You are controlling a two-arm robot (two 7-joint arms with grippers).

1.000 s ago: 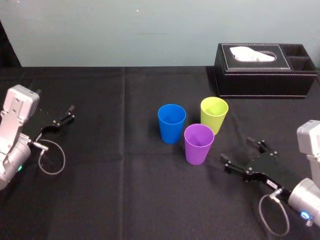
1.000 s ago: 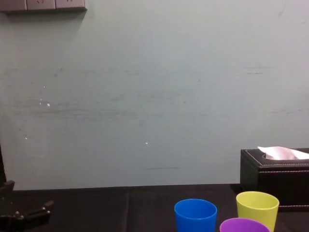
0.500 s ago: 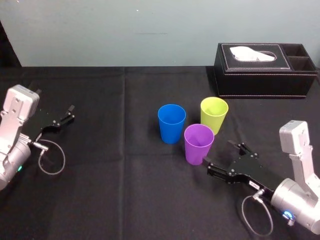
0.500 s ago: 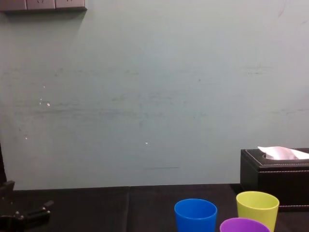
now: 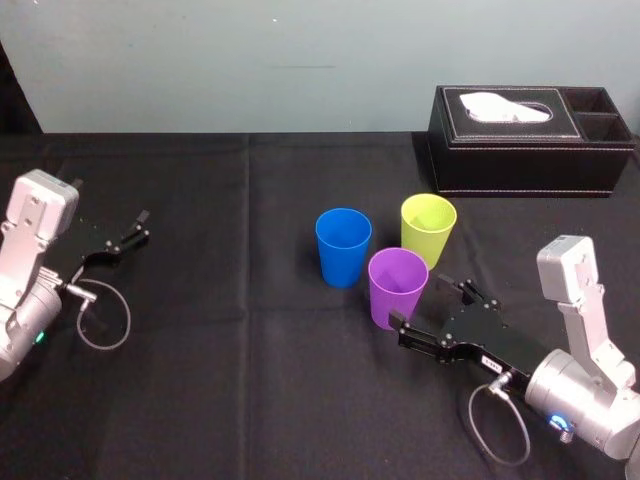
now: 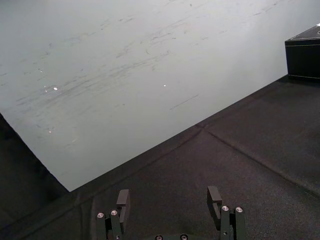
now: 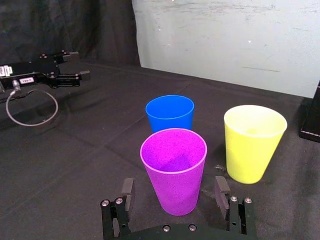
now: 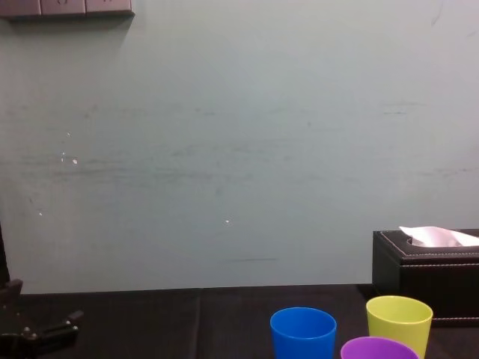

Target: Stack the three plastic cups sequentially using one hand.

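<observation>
Straddling the lower part of the purple cup point(image 7: 173, 170), the right jaws stand released and spread wide, one finger on each side of it. In the right wrist view a gap shows on both sides, though the cup's foot hides whether anything touches lower down. The right arm point(image 5: 585, 390) reaches in from the counter's point(image 5: 250, 380) near right corner. All three cups stand upright and mouth-up, close together near the counter's middle, a little toward its right edge. The blue cup point(image 5: 343, 245) and the yellow-green cup point(image 5: 428, 228) sit side by side behind the purple one. In the chest view only the purple rim clears the lower border, and the other two cups are cut off below. A black tissue box point(image 5: 530, 140) sits at the far right corner. The left arm point(image 5: 30, 260) rests by the left edge, and the left jaws are likewise released, over bare cloth.
</observation>
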